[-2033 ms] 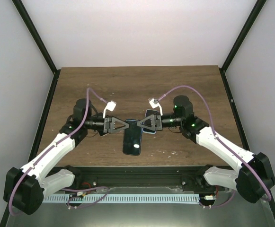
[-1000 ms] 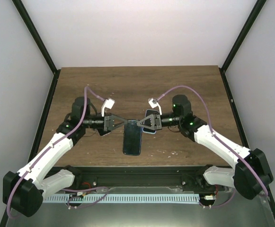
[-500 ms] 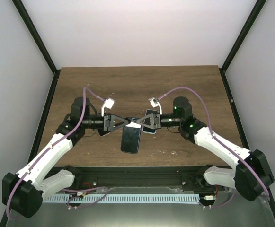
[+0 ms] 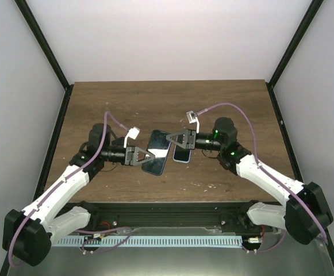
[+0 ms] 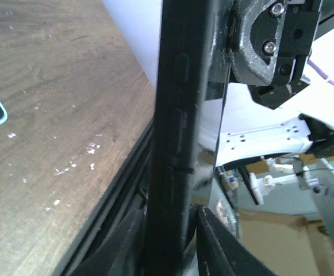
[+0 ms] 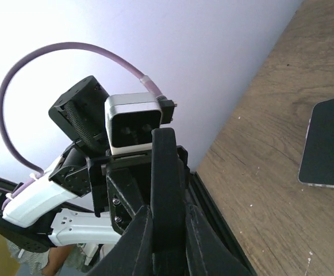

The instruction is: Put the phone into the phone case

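Your left gripper [image 4: 145,156] is clamped on one long edge of the black phone case [image 4: 158,151]. Your right gripper [image 4: 171,142] pinches the opposite edge, and the pair hold the case tilted, clear of the table [image 4: 155,103]. Both wrist views show fingers [image 5: 215,247] flanking a thick dark rim, with moulded button bumps in the left one. That is why this piece reads as the case rather than the handset, though it is a judgement. The phone [image 4: 183,154], rimmed in pale lilac, lies flat with its dark face up, just beside the case on the right arm's side. It sits partly below the right gripper and apart from the case, so far as the overhead view shows. Its long axis runs nearly parallel to the case's. The right arm is the nearer to the phone, but freeing it would leave the left to carry the case alone.
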### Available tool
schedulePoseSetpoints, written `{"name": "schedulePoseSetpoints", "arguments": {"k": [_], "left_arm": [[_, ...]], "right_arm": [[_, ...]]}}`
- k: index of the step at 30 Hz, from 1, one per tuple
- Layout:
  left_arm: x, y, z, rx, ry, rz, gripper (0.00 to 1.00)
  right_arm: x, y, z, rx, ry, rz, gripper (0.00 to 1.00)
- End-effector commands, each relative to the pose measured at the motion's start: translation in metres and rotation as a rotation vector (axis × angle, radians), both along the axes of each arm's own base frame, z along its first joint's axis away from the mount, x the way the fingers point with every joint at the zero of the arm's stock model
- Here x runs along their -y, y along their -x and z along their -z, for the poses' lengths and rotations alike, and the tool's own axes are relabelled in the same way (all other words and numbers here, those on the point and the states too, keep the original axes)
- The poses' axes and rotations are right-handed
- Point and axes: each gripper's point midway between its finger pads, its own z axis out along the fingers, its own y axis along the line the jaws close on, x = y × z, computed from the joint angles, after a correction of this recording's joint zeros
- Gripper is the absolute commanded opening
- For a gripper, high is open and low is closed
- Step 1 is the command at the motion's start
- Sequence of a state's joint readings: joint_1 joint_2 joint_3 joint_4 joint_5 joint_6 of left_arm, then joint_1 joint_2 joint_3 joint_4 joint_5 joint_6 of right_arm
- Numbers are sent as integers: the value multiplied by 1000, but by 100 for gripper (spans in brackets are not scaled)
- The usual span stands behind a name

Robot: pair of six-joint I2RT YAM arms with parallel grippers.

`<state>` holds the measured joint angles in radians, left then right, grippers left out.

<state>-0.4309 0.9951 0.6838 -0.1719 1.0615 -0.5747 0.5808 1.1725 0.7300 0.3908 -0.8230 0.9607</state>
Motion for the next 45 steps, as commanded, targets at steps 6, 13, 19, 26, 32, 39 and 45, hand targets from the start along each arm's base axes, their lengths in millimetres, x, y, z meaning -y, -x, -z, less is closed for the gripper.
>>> {"name": "schedulePoseSetpoints", "arguments": {"k": [6,13,19,26,32,39,45], "left_arm": [[3,3,-3,-9,46,31,3],[7,-15,-12,51,72,-27,0],[10,-37,-20,97,89,-89,0],[11,-50,-30,132,115,-140,0],[10,-53,-36,150,125,-169,0],[7,-56,-35,168,119,-199,0],[0,-62,-18,214,4,-243,0]], "right_arm": [[1,-8,-29,69,-67,25,20],[3,4,13,-63,-2,-10,64],[3,20,42,-144,13,-64,76],[-12,34,42,-152,3,-150,77],[-22,40,46,-182,-4,-197,73],[-25,43,39,-178,-37,-210,46],[-21,40,36,-191,-47,-164,12]]}}
